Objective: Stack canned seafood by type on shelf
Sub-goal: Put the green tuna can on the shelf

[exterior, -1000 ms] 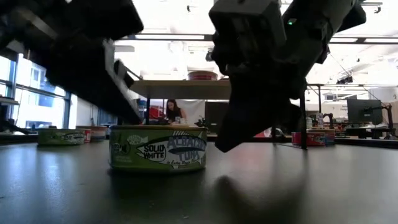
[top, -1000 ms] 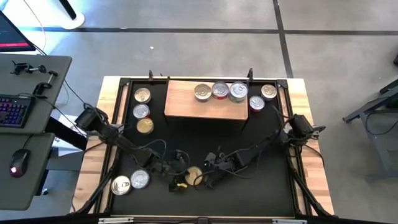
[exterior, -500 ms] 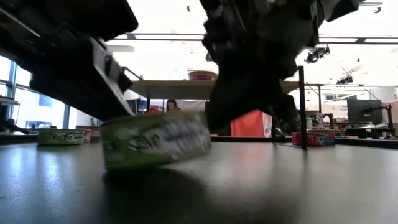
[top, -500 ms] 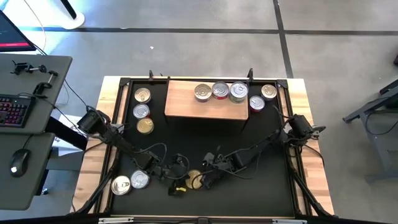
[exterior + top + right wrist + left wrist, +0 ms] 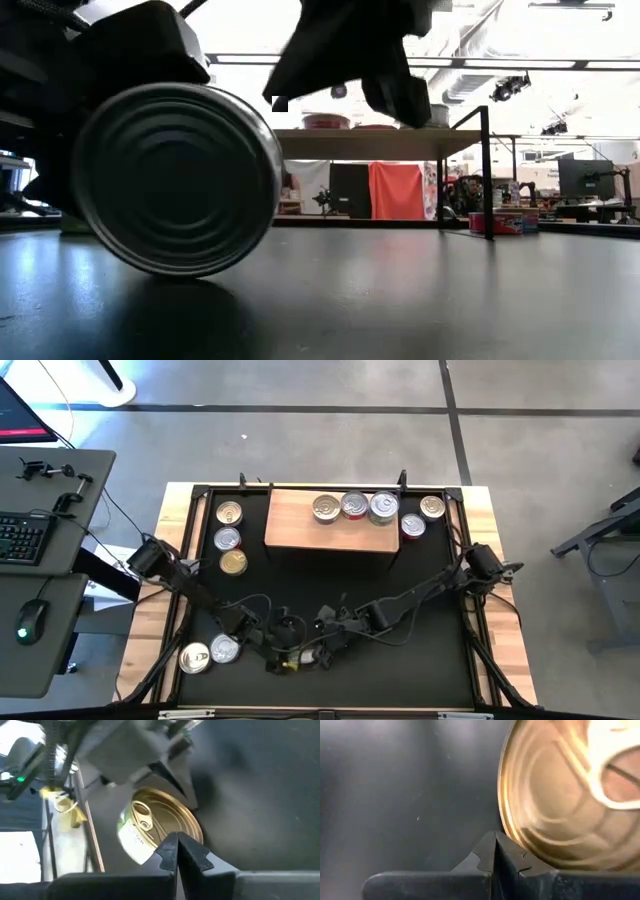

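The gold-lidded tin (image 5: 159,832) stands tipped on edge at the mat's near middle — lid facing the right gripper (image 5: 178,851) (jaws together), nothing held. Left gripper (image 5: 496,851), jaws also together, touches its rim.

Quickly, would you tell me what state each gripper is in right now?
Left gripper: shut, holding nothing, beside the tipped gold-lidded can.
Right gripper: shut, holding nothing, by that can.
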Robot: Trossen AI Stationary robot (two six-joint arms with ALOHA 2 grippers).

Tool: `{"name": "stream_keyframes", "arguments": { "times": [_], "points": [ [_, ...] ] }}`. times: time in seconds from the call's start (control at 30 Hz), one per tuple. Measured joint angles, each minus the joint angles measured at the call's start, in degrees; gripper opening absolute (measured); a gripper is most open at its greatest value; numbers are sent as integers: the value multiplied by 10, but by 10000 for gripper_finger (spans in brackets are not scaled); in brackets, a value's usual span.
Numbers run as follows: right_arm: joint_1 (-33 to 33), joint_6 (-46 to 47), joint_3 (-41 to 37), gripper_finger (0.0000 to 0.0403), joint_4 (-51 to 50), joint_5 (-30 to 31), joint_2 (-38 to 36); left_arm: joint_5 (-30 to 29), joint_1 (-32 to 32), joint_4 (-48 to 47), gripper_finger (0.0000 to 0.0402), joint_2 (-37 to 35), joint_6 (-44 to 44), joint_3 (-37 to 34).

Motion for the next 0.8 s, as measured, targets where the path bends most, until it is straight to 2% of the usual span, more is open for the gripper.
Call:
{"name": "stream_keyframes", "arguments": {
  "times": [0.2, 0.33, 0.47, 0.53, 0.63, 0.8],
  "points": [
    [0, -62, 41, 0, -49, -3, 0, 2, -5, -80, 0, -24, -8, 1],
    [0, -130, 91, 0, -101, -7, 0, -9, -6, -180, 0, -67, -14, -1],
    [0, -144, 120, 0, -125, -35, 0, -20, -14, -236, 0, -116, -60, -2],
    [2, -144, 118, 0, -125, -83, 2, -24, -29, -231, 0, -133, -82, -2],
    [16, -138, 91, 0, -126, -144, 12, -43, -60, -168, 0, -143, -98, 0],
    [46, -81, 33, 0, -116, -157, 40, -70, -95, -57, 0, -109, -84, 0]
  ]
}}
